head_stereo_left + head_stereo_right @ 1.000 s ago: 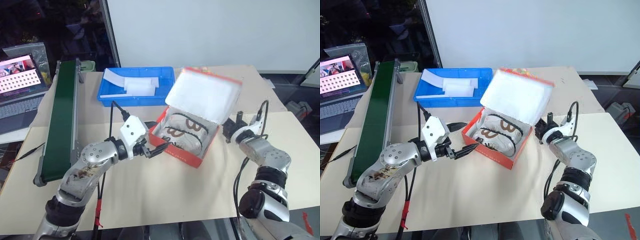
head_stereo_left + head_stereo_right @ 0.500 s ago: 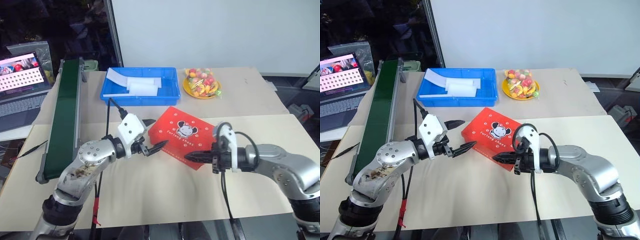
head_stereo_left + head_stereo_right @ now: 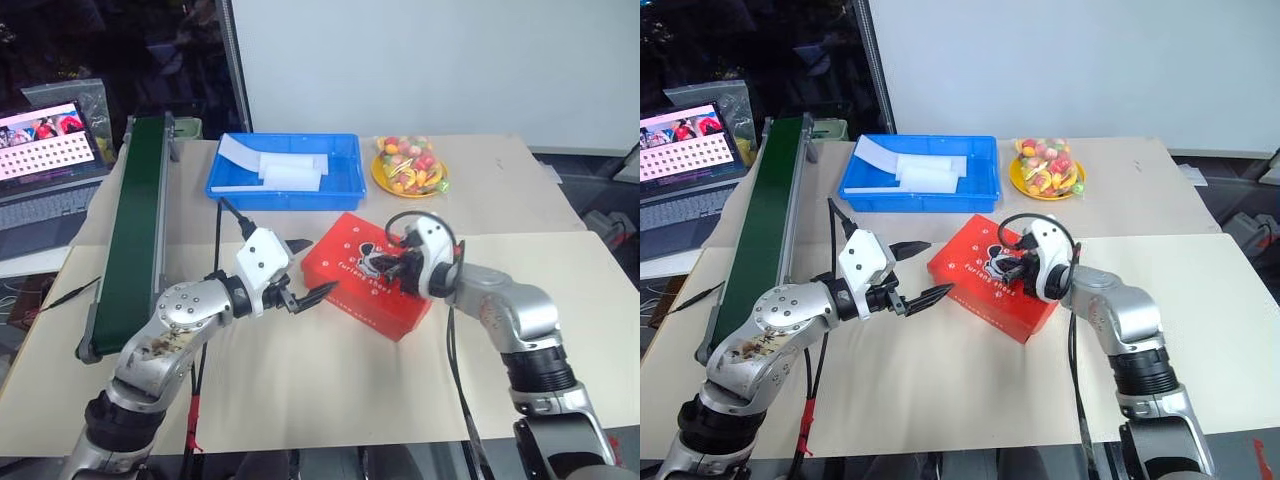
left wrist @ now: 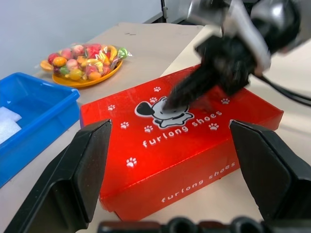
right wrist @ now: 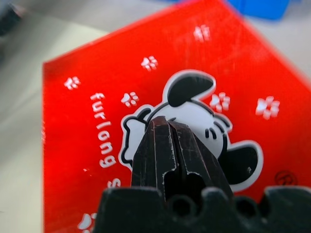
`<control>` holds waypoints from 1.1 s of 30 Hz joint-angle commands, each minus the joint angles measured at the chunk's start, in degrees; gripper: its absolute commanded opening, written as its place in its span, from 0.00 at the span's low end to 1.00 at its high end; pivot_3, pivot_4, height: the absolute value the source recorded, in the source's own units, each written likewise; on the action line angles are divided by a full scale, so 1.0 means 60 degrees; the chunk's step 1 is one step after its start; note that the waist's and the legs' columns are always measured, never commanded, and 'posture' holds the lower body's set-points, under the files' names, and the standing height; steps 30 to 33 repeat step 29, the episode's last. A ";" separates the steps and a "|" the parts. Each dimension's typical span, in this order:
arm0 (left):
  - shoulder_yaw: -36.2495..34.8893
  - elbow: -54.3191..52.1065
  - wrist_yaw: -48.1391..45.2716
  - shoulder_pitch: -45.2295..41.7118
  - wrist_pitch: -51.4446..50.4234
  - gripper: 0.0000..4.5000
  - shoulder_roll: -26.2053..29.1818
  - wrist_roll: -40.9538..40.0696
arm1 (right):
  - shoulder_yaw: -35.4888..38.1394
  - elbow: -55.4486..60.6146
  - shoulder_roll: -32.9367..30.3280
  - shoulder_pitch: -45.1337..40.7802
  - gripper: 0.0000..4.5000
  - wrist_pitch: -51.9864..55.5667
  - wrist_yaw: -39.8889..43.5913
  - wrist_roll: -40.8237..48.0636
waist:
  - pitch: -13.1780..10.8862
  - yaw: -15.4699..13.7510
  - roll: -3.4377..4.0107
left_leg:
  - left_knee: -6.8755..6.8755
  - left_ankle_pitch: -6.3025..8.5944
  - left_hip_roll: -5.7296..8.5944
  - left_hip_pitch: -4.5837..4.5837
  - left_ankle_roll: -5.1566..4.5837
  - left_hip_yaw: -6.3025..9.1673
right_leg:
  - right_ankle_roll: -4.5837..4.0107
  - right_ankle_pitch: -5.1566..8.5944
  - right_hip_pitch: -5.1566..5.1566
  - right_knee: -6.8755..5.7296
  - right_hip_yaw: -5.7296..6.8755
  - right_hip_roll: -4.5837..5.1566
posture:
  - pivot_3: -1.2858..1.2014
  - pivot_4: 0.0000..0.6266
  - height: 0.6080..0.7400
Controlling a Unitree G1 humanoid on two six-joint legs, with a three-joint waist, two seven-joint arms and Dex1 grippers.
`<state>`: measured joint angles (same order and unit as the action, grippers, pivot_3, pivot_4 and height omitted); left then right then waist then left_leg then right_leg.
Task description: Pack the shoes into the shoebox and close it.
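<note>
Beige tables before a white wall, dark glass at the left.

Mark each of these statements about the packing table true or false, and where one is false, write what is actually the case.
1. The shoebox has its lid down. True.
2. The right gripper is open wide above the blue tray. False: its fingers are shut together and their tips are over the cartoon dog on the shoebox lid.
3. The left gripper is open, beside the end of the shoebox nearest the green conveyor. True.
4. The plate of sweets sits inside the blue tray. False: it stands on the table beside the tray.
5. The laptop has its screen off. False: the screen is lit.
</note>
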<state>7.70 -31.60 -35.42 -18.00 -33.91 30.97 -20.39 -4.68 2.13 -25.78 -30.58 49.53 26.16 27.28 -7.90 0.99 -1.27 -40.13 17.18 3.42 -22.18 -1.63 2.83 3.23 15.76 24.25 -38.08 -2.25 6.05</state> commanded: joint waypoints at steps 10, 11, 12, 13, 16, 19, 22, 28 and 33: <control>-0.0599 -0.0153 0.0542 -0.0023 -0.0401 0.92 -0.0494 -0.0449 | 0.0073 0.0324 0.0353 0.0596 0.00 -0.0038 -0.0348 -0.0760 | 0.0013 -0.0054 -0.0014 | -0.0004 0.0000 0.0002 0.0055 -0.0001 0.0002 | 0.0000 0.0000 -0.0039 -0.0003 -0.0004 0.0000 | 0.52 0.24 0.88; -0.0875 0.0014 0.0859 -0.0086 -0.0598 0.92 -0.0686 -0.0503 | 0.0819 0.0713 0.0658 0.0570 0.00 -0.0032 -0.0552 -0.0251 | 0.0013 -0.0048 -0.0015 | -0.0002 0.0000 0.0002 0.0055 -0.0001 0.0002 | 0.0000 0.0000 -0.0037 -0.0001 -0.0004 0.0000 | 0.52 0.24 0.88; -0.1063 0.0131 0.1082 -0.0132 -0.0732 0.92 -0.0814 -0.0528 | 0.1355 0.0976 0.0885 0.0549 0.00 -0.0005 -0.0688 0.0107 | 0.0013 -0.0045 -0.0015 | -0.0002 0.0000 0.0001 0.0050 0.0000 0.0002 | 0.0000 0.0000 -0.0031 -0.0003 -0.0004 -0.0001 | 0.52 0.24 0.88; -0.1179 0.0194 0.1222 -0.0162 -0.0827 0.92 -0.0892 -0.0541 | 0.1696 0.1143 0.1039 0.0540 0.00 0.0044 -0.0774 0.0323 | 0.0013 -0.0045 -0.0015 | -0.0001 0.0000 0.0000 0.0042 0.0000 0.0002 | 0.0000 0.0000 -0.0023 -0.0003 -0.0006 -0.0001 | 0.52 0.24 0.88; -0.1822 0.0532 0.1833 -0.0006 -0.0925 0.92 -0.1198 -0.0496 | 0.4069 0.2079 0.1208 0.0586 0.00 0.0473 -0.1622 0.1641 | 0.0005 -0.0045 -0.0003 | -0.0002 -0.0002 0.0005 0.0007 0.0004 0.0002 | 0.0000 0.0000 0.0010 -0.0008 -0.0007 0.0001 | 0.52 0.24 0.88; -0.2520 0.0612 0.2575 0.0189 -0.1058 0.92 -0.1758 -0.0664 | 0.5201 0.2826 0.0827 0.1047 0.00 0.0257 -0.1909 0.1987 | 0.0005 -0.0093 -0.0002 | -0.0005 -0.0002 0.0012 -0.0003 0.0003 0.0012 | 0.0002 -0.0002 0.0010 -0.0007 0.0005 0.0006 | 0.52 0.24 0.88; -0.2805 0.0431 0.2935 0.0508 -0.0983 0.92 -0.1989 -0.0580 | 0.4772 0.3353 -0.0176 0.2146 0.00 -0.0049 -0.1715 0.0970 | 0.0008 -0.0076 -0.0005 | 0.0009 0.0000 0.0009 -0.0001 0.0000 0.0013 | 0.0003 -0.0002 0.0003 -0.0007 0.0013 0.0003 | 0.52 0.24 0.88; -0.3682 0.1204 0.3567 0.0710 -0.0343 0.92 -0.2002 -0.0226 | 0.3940 0.3136 -0.0894 0.3363 0.00 -0.1259 -0.2330 -0.0931 | 0.0008 0.0047 -0.0006 | 0.0030 0.0001 0.0000 0.0001 -0.0003 -0.0026 | 0.0003 -0.0002 0.0010 0.0000 -0.0012 0.0003 | 0.52 0.24 0.88; -0.3916 0.1499 0.3653 0.0588 -0.0204 0.92 -0.1963 -0.0213 | 0.3875 0.2972 -0.0833 0.3301 0.00 -0.1415 -0.2491 -0.1160 | 0.0008 0.0047 -0.0006 | 0.0029 -0.0001 0.0000 0.0016 0.0000 -0.0036 | 0.0003 -0.0001 0.0010 0.0008 -0.0024 0.0002 | 0.52 0.24 0.88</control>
